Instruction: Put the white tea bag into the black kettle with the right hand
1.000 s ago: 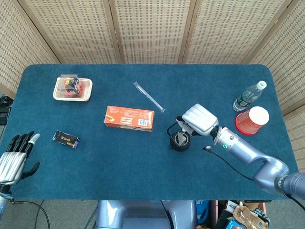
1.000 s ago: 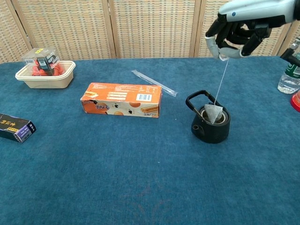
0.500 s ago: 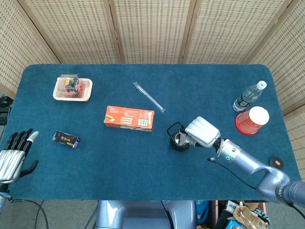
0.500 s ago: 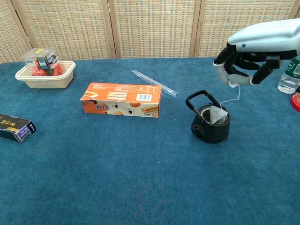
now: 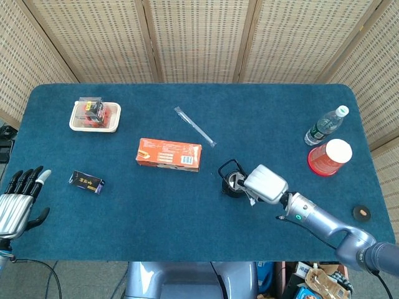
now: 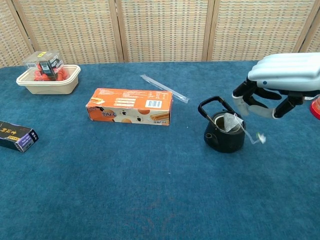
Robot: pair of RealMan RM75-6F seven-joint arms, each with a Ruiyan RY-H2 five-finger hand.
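The black kettle (image 5: pixel 234 183) (image 6: pixel 225 133) stands right of the table's middle, handle tilted to its left. The white tea bag (image 6: pixel 230 121) sits in the kettle's mouth, leaning on the rim. Its string hangs over the kettle's right side, with the paper tag (image 6: pixel 260 137) blurred just beside the kettle. My right hand (image 5: pixel 265 184) (image 6: pixel 280 84) hovers close to the right of the kettle, fingers apart and pointing down, holding nothing. My left hand (image 5: pixel 19 202) hovers at the table's near left edge with fingers stretched out and empty.
An orange box (image 5: pixel 169 154) lies left of the kettle, a wrapped straw (image 5: pixel 194 126) behind it. A tray of snacks (image 5: pixel 95 116) and a small black box (image 5: pixel 86 182) are on the left. A water bottle (image 5: pixel 325 124), a red cup (image 5: pixel 329 157) and a small dark disc (image 5: pixel 360 213) are on the right.
My right hand has come down from above the kettle to its right side and let go of the string. The tea bag stays in the kettle and the tag has dropped beside it.
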